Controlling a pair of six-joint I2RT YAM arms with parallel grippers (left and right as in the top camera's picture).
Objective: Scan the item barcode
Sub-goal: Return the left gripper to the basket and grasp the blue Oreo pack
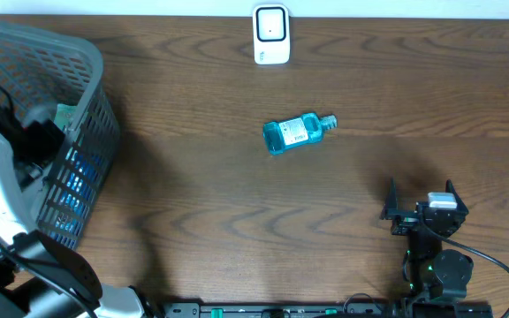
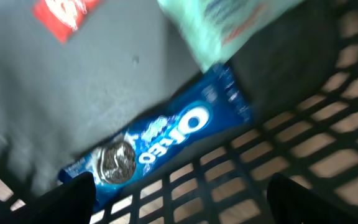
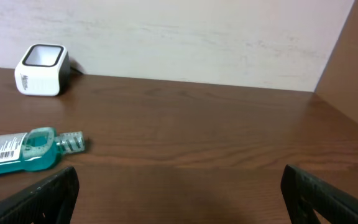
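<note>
My left gripper (image 2: 180,200) is down inside the grey basket (image 1: 88,64), open, its dark fingertips (image 2: 73,196) wide apart. Just ahead of it a blue Oreo pack (image 2: 166,140) lies slantwise on the basket floor against the lattice wall, not gripped. A blue mouthwash bottle (image 1: 295,133) lies on its side mid-table, its barcode label showing in the right wrist view (image 3: 5,149). The white scanner (image 1: 271,34) stands at the table's far edge. My right gripper (image 1: 421,196) rests open near the front right, well clear of the bottle.
In the basket also lie a pale green packet (image 2: 229,25) and a red packet (image 2: 61,15). The basket's lattice wall (image 2: 278,155) runs close in front of the left fingers. A wall rises behind the scanner (image 3: 41,70).
</note>
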